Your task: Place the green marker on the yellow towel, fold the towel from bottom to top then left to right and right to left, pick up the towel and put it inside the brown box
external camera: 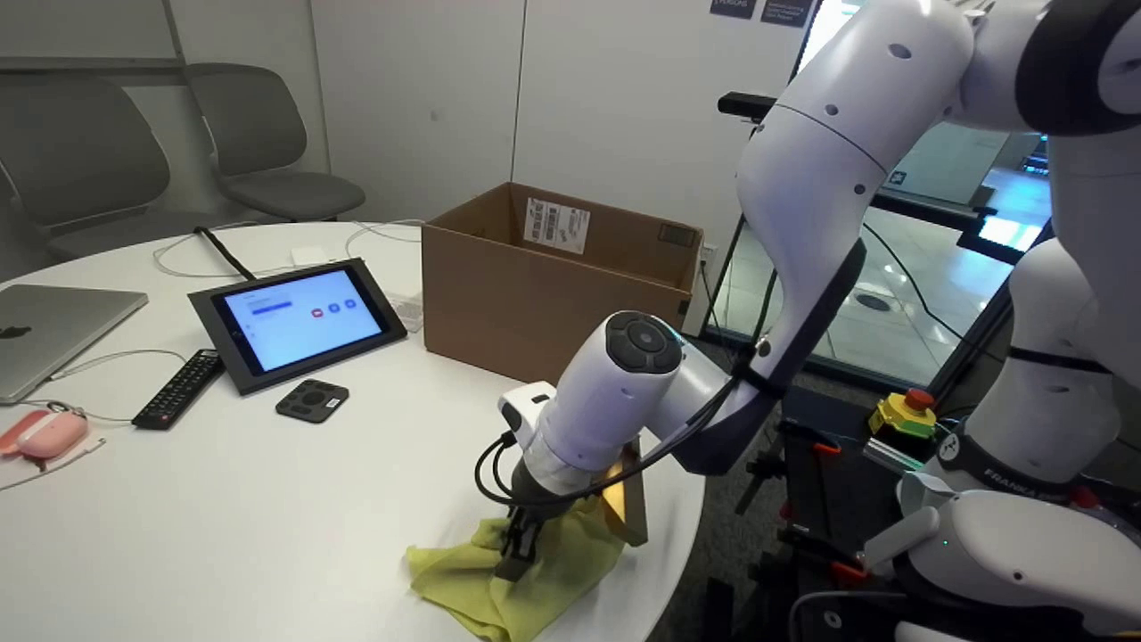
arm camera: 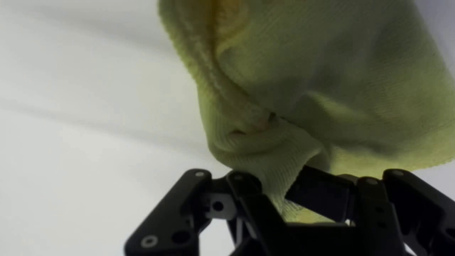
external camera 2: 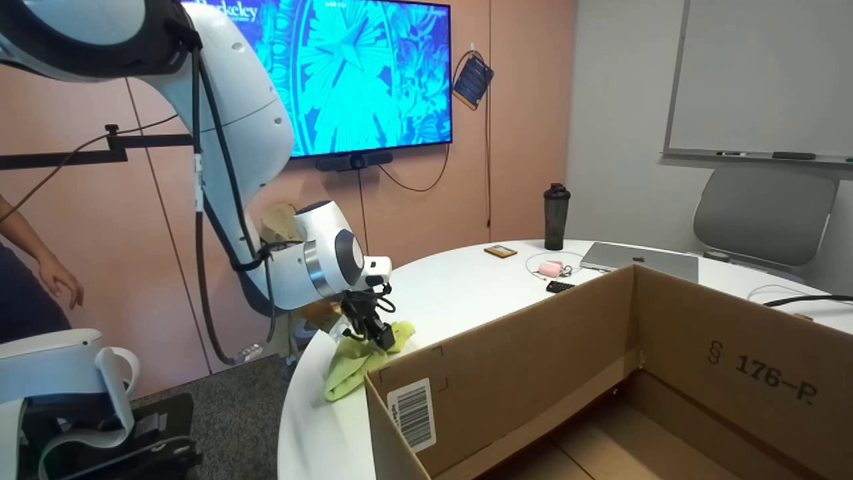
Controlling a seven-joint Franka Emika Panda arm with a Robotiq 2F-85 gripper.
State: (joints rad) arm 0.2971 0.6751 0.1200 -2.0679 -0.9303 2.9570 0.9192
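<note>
The yellow-green towel (external camera: 575,557) lies crumpled near the table's edge, partly folded over itself; it also shows in an exterior view (external camera 2: 353,367). My gripper (external camera: 514,566) points down at the towel. In the wrist view the gripper (arm camera: 286,193) is shut on a fold of the towel (arm camera: 348,71); the fold covers the left fingertip. The towel still touches the table. The open brown box (external camera: 544,308) stands on the table behind my wrist and also shows large in an exterior view (external camera 2: 526,373). The green marker does not show; it is hidden or out of view.
A small brown object with a golden inside (external camera: 631,499) is fixed to my wrist. A tablet (external camera: 303,316), a remote (external camera: 178,390), a black square device (external camera: 312,400), a pink case (external camera: 53,435) and a laptop (external camera: 67,330) are on the table (external camera: 294,526).
</note>
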